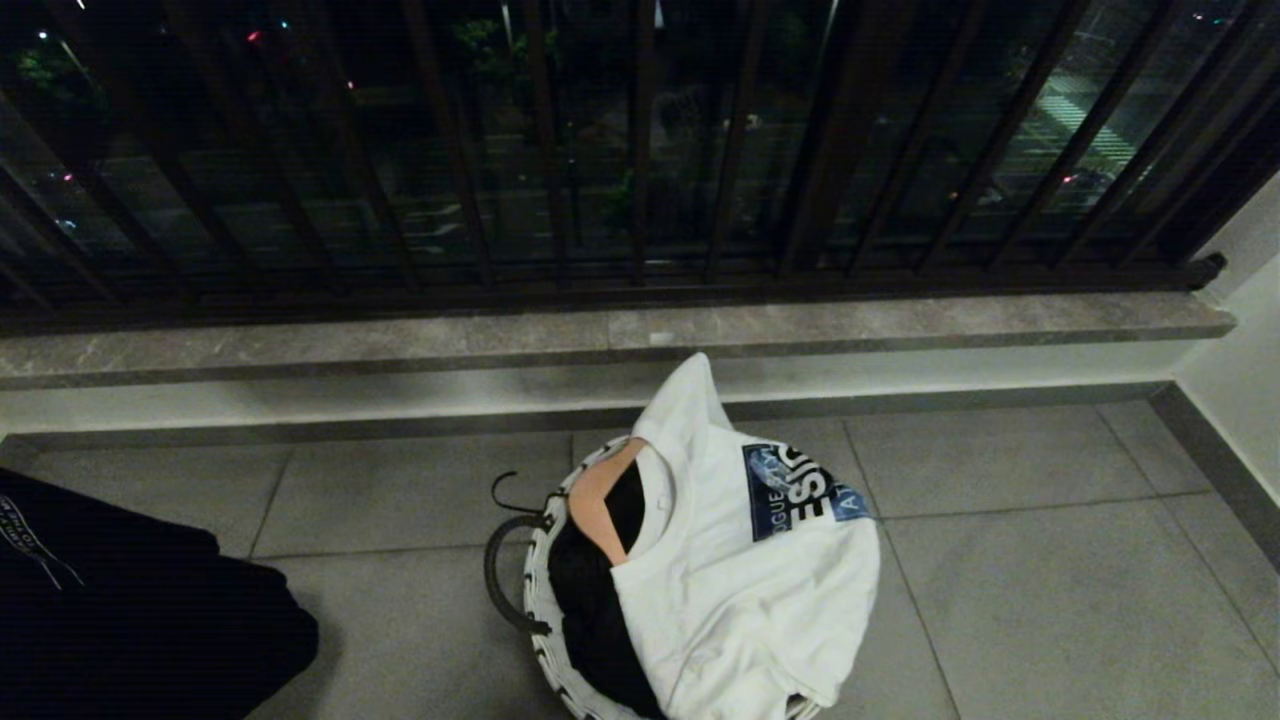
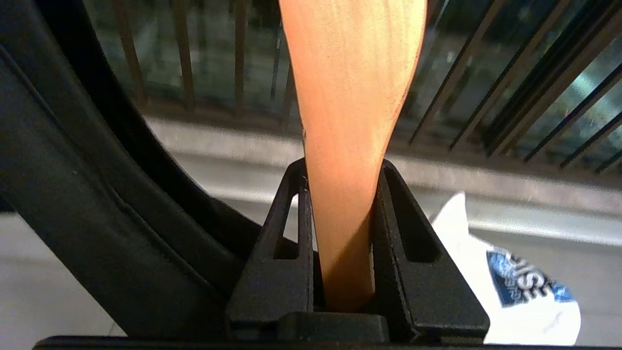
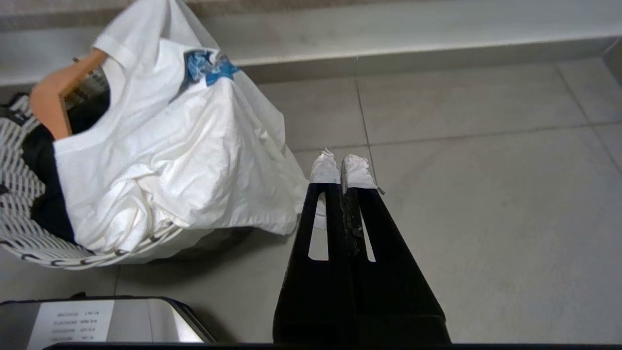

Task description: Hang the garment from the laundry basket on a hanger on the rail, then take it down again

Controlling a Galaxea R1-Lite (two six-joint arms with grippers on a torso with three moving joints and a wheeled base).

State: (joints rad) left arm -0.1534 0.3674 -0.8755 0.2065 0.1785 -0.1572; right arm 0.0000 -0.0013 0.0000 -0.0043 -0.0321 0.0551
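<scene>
My left gripper (image 2: 342, 233) has its fingers clamped on a stiff wooden hanger (image 2: 350, 121); the right gripper (image 3: 342, 167), fingers together, hangs near the laundry basket (image 1: 545, 640) on the floor. The white T-shirt (image 1: 740, 580) draped over the basket looks light and limp, best taken at the collar

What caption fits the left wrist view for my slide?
Left gripper clamped on a wooden hanger, with the white T-shirt below and the dark window grille beyond.
</scene>
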